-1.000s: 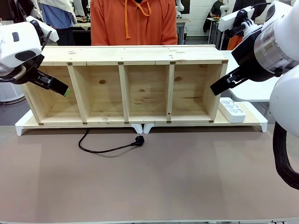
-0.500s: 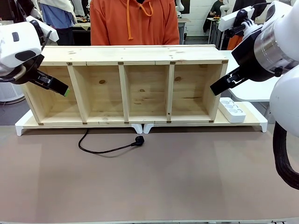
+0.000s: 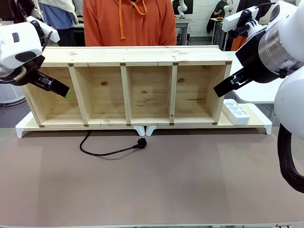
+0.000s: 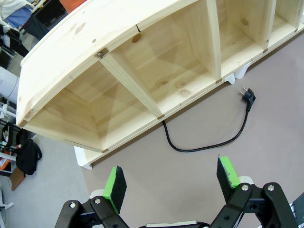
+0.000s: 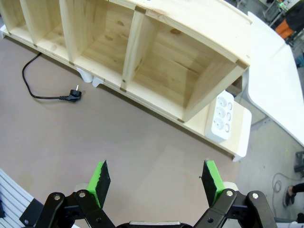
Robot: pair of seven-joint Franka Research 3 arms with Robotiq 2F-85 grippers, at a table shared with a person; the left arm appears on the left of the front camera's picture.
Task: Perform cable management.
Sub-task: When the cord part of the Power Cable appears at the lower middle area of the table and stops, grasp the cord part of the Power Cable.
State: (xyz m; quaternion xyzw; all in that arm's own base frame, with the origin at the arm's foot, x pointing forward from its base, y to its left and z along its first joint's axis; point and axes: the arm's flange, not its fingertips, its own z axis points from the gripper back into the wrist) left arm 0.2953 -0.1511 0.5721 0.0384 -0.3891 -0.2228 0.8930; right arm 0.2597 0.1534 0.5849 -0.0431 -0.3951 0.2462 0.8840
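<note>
Front view, seen from the robot's side. A long pale pine shelf unit (image 3: 142,56) lies on its side across the far half of the brown table top (image 3: 166,190), its four open compartments facing the viewer.

A person in an orange hooded top (image 3: 126,21) stands behind it at 12 o'clock.

The thin black cable (image 3: 109,153) lies loose on the table just in front of the shelf, at about 10 o'clock from the table's middle. It comes out from under the shelf's front edge below the first divider and curves down. From there it runs toward 3 o'clock and ends in its chunky black plug (image 3: 141,142), near the white feet under the shelf's centre. Nothing touches the cable.

The left gripper (image 3: 66,92) hangs at 9 o'clock, in front of the leftmost compartment. In the left wrist view its jaws (image 4: 171,178) stand spread wide with nothing between the green pads (image 4: 115,183), and the cable (image 4: 204,147) lies on the table beyond them at 1 o'clock.

The right gripper (image 3: 217,91) hangs at 3 o'clock by the shelf's right end, above a white multi-socket power strip (image 3: 236,111). The strip rests just beside that end.

In the right wrist view this gripper (image 5: 155,176) is likewise spread wide and holds nothing. There the cable (image 5: 28,85) lies well apart at 10 o'clock and the power strip (image 5: 221,116) at 2 o'clock.
</note>
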